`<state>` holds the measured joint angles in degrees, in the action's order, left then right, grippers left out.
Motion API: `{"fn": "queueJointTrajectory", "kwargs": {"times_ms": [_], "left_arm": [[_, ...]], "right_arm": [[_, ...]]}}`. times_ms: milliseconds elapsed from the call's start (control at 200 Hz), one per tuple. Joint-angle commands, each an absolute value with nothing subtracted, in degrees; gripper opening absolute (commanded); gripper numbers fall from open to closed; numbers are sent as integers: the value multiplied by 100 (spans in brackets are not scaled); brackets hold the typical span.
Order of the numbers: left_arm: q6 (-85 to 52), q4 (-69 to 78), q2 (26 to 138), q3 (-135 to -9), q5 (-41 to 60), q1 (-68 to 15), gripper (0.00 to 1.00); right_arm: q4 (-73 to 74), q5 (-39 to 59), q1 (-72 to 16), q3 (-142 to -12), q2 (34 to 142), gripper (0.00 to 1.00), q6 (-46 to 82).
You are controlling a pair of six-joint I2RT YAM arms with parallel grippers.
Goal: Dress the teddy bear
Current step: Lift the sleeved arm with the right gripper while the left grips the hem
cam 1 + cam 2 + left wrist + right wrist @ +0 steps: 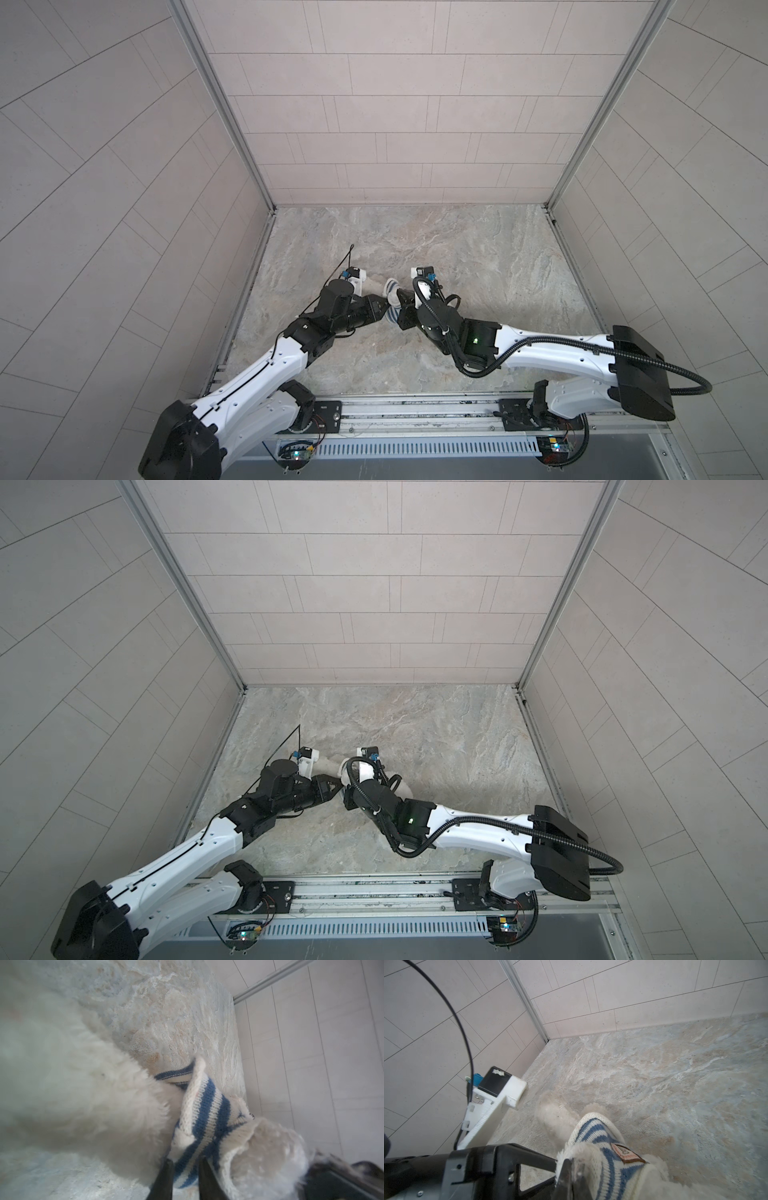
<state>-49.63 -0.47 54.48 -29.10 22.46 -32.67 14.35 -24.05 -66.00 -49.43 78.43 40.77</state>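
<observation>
Teddy bear [83,1084] lies near the middle of the bench [478,257], striped shirt [207,1109] largely on; our left gripper [185,1180] is open at its hem, our right gripper [399,308] is closed, and we judge only straightening remains.

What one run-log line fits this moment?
left gripper: open at shirt | right gripper: shut on bear | shirt: partly on bear

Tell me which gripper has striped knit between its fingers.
The left gripper: the striped shirt fills its finger gap; the right gripper sits at bare fur on the teddy bear.
</observation>
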Motion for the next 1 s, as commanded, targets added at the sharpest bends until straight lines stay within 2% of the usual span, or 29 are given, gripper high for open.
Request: {"fn": "queueJointTrajectory", "kwargs": {"times_ms": [0, 330, 471, 996], "left_arm": [[-5023, 448, 5518, -2781, 2222, -3296, 13], [-5019, 439, 5418, -2512, 2147, -3296, 6], [-4960, 423, 5397, -2436, 2118, -3287, 2], [-4704, 74, 5153, -2112, 2161, -3120, 0]], "right_arm": [[2205, -1901, -6524, -4804, 7827, 0, 4133], [2879, -410, -6145, -4592, 7770, 0, 3987], [3068, -63, -6034, -4473, 7694, 0, 3961], [3662, 43, -5889, -4074, 7408, 0, 3929]]}}
